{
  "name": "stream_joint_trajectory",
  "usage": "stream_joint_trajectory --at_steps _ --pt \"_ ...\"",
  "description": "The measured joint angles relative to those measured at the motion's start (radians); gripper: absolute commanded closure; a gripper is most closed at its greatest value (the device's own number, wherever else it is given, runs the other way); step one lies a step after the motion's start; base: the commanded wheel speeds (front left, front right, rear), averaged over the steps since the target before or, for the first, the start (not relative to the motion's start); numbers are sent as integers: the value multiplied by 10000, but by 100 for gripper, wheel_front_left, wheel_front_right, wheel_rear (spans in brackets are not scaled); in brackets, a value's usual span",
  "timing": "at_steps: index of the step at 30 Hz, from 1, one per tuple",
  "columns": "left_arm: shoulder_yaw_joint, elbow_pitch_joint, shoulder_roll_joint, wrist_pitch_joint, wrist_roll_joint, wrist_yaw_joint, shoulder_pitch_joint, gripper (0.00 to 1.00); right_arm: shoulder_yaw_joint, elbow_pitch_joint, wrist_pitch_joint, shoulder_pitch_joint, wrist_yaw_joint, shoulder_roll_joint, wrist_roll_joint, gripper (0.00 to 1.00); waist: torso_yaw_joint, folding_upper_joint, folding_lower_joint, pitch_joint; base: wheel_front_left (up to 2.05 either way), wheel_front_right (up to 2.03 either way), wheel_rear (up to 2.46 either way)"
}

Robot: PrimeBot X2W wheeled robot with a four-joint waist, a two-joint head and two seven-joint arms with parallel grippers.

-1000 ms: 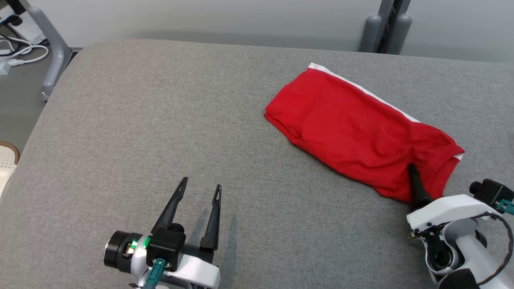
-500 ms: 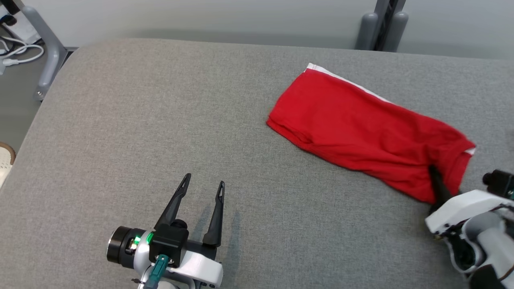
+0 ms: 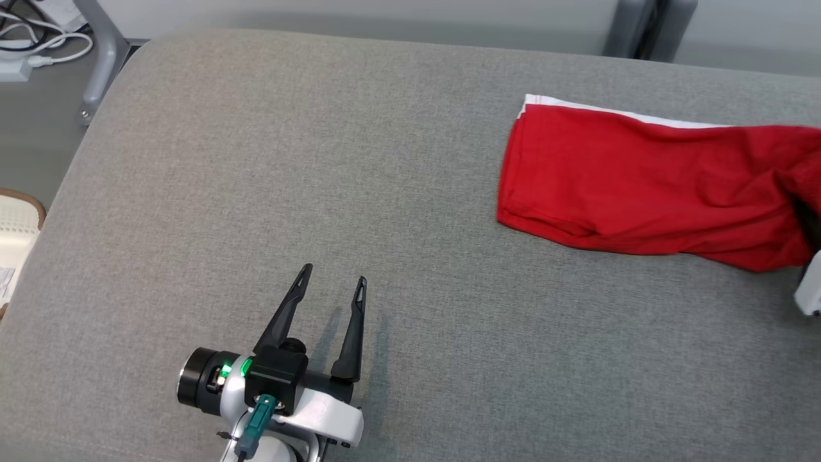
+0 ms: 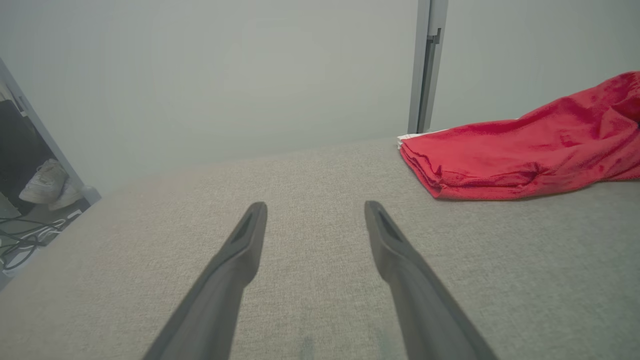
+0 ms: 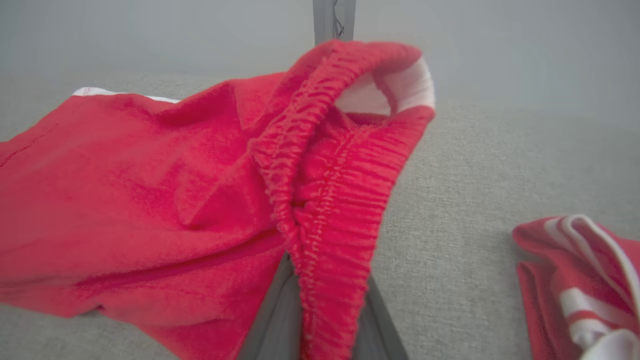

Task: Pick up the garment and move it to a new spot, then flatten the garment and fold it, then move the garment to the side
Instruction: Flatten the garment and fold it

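The left gripper [image 3: 333, 277] sits low over the near-left part of the table [image 3: 410, 128], its two fingers spread wide with nothing between them, tips aimed at the table's far edge. Off the table's far-left corner, cables [image 3: 38, 45] lie on the floor. A grey post [image 4: 425, 65] stands behind the table's far edge. The red shorts [image 3: 641, 179] are on the table's right half, toward the far edge. Their left end is folded and lies flat on the table, and a white stripe [image 3: 628, 114] runs along the side nearest the far edge. Toward the table's right edge the cloth rises off the surface and bunches. There the right gripper [image 5: 320, 305] is clamped on the shorts. In its wrist view the gathered waistband [image 5: 325, 200] drapes over the two fingers [image 5: 272, 320], which press close together under it and hold that end above the table. Further right on the table, apart from the shorts, lies a crumpled red-and-white cloth [image 5: 575, 280].
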Motion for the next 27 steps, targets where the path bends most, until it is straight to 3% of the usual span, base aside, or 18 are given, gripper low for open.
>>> stream_joint_trajectory --at_steps 4,9,27 --pt "-113 15 -2 0 -58 2 -28 0 907 92 157 -549 0 -596 -550 100 180 0 0 137 0 0 0" --pt "-207 12 -2 0 -105 86 -178 0 1682 234 318 -1170 0 -851 -587 100 318 0 0 248 0 0 0" --pt "-428 142 -6 0 -374 178 -180 0 2909 -351 1118 -2539 0 84 1716 100 471 0 0 -269 0 0 0"
